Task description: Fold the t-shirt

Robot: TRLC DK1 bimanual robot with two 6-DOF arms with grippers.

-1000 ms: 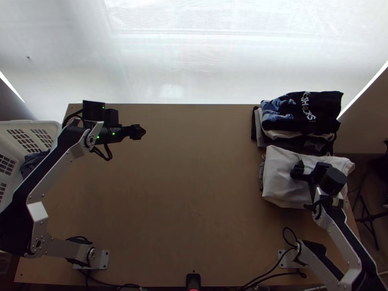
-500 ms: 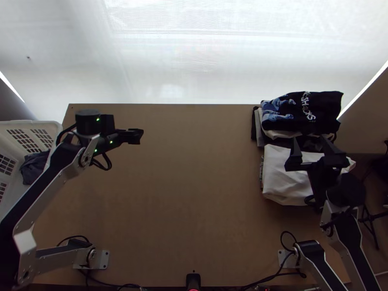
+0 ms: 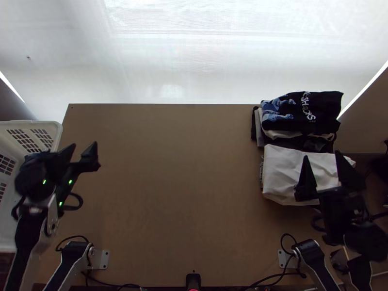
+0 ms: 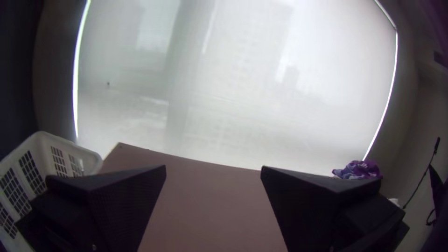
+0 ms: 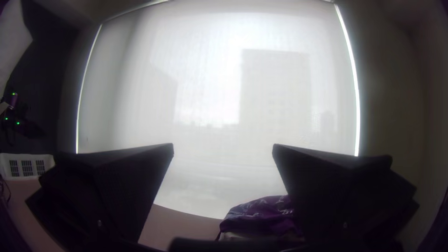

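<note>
Wide apart stand the fingers of both grippers in the top view, with nothing between them: the left gripper (image 3: 85,143) near the white basket (image 3: 29,124) at the table's left side, the right gripper (image 3: 321,153) over the white t-shirt (image 3: 281,174). That t-shirt lies on the right part of the wooden table (image 3: 184,203), folded into a plain, roughly rectangular packet. Its left corners are softly rounded, faint creases run across the top, and a small pointed bit sticks out at its right end. The gripper covers part of its near right side. A strip of patterned cloth (image 3: 262,175) peeks out along its left edge. Just beyond, toward the pale blind (image 3: 194,58), sits a folded stack (image 3: 325,109), its top garment black with a blue print and white lettering, over light and dark layers.

Seen from the left wrist, the left gripper (image 4: 213,166) has its fingers spread over bare tabletop. The basket is near one finger, and the stack lies well off past the other.

By the right wrist view, the right gripper (image 5: 223,145) has a broad gap, the blind behind it. One finger partly covers the stack; the basket stands far across the table.
</note>
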